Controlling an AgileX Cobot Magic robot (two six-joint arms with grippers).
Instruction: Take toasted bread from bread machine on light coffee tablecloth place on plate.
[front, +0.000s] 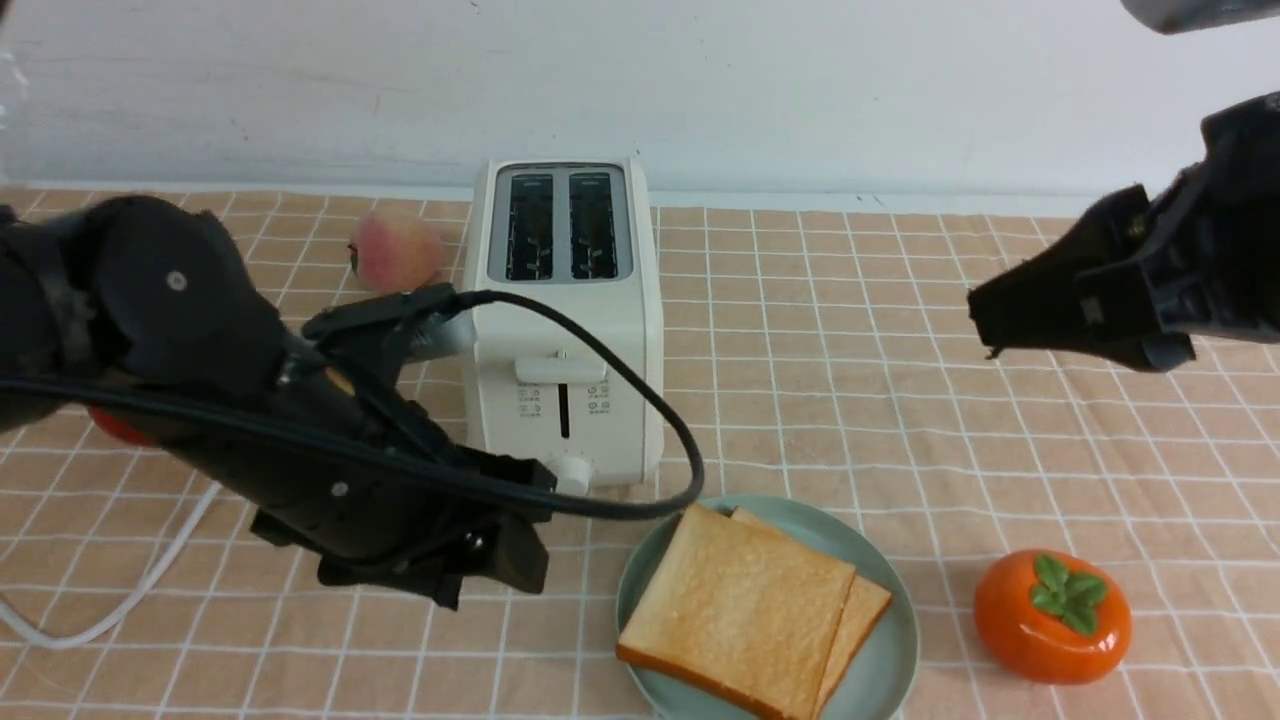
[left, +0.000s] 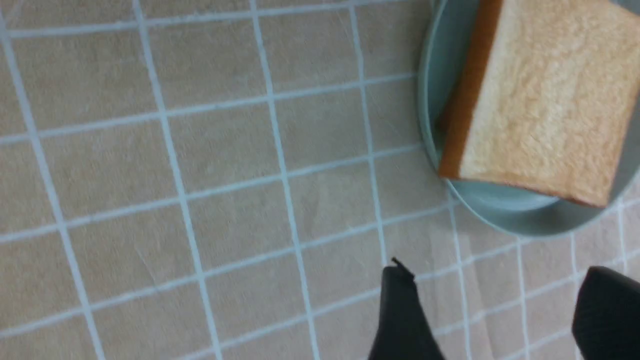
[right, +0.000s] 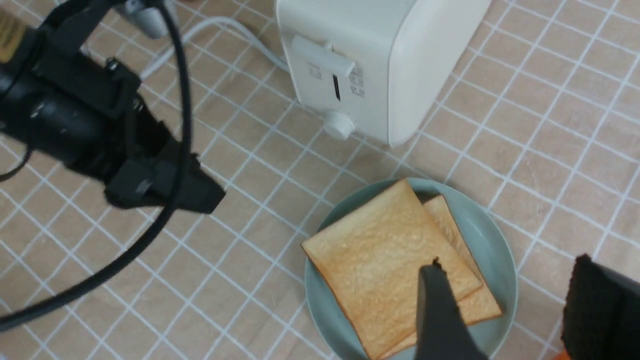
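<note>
Front view: toasted bread (front: 740, 610) right of left tool (front: 505, 562).

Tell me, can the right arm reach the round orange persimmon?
Probably yes: the open right gripper hangs above the peach grid-patterned tablecloth, nothing standing between it and the orange persimmon.

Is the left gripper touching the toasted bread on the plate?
Apart. The left wrist view shows bare tablecloth between the open left gripper and the plate where the toasted bread lies.
</note>
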